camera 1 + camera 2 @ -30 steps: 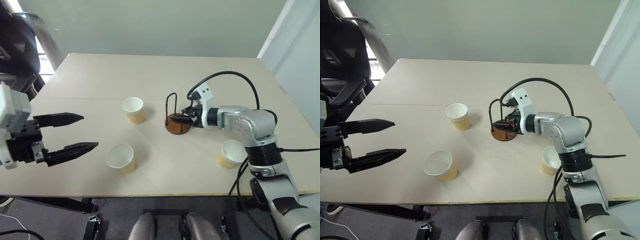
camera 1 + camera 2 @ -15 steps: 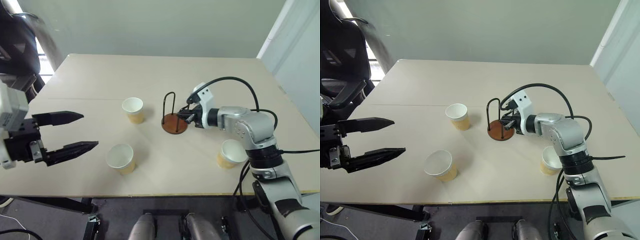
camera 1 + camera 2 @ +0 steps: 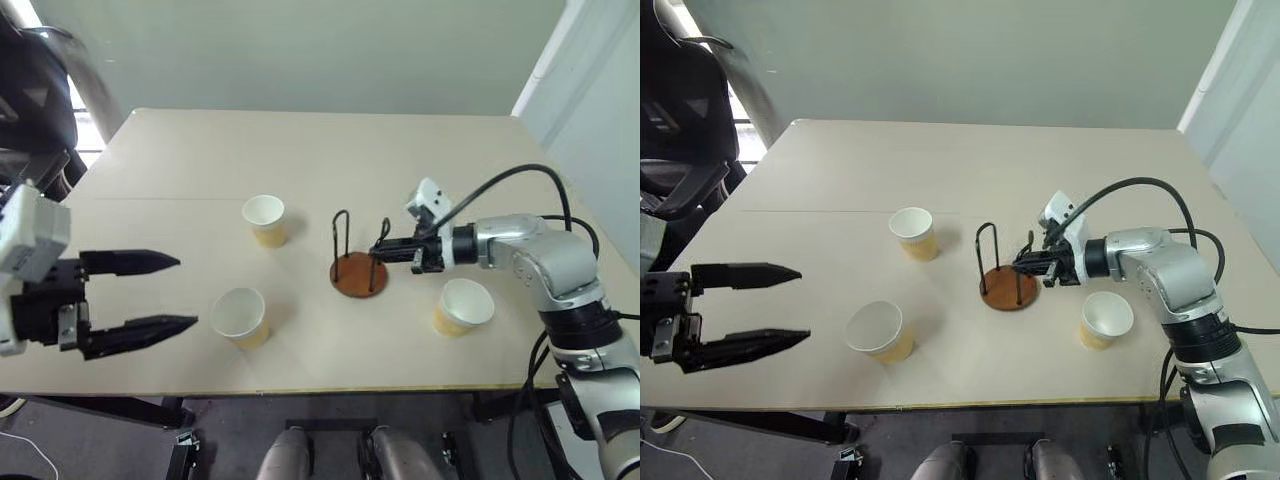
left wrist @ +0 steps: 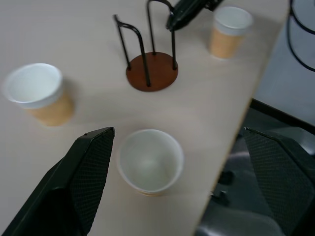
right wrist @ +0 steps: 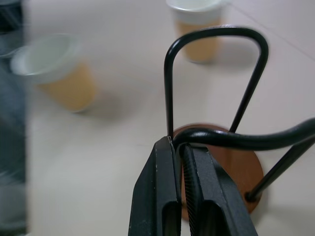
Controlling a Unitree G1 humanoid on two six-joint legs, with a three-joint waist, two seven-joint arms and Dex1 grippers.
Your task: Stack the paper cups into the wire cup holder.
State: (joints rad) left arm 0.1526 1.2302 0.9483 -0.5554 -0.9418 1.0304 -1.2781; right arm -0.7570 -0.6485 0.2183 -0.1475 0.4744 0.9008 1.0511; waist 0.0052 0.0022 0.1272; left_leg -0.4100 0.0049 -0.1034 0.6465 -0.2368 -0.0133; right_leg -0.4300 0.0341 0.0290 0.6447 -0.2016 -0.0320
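The wire cup holder (image 3: 358,274), a reddish-brown disc with two black wire loops, stands upright mid-table. My right gripper (image 3: 385,246) reaches in from the right and is shut on the top of the near loop; the right wrist view shows its fingers (image 5: 162,182) pinching the wire (image 5: 216,135). Three tan paper cups stand upright, each apart from the holder: one at the back left (image 3: 264,219), one at the front left (image 3: 240,316), one at the front right (image 3: 463,305). My left gripper (image 3: 185,292) hovers open at the left, short of the front-left cup (image 4: 150,161).
The beige table's front edge (image 3: 320,390) runs just in front of the two front cups. A dark chair (image 3: 680,110) stands beyond the table's left side. My right arm's black cable (image 3: 520,175) arcs over the table at the right.
My right gripper shut on the holder's loop and drew the holder a little toward the front edge, its forearm swinging out to the right. The left gripper sank slightly, still open.
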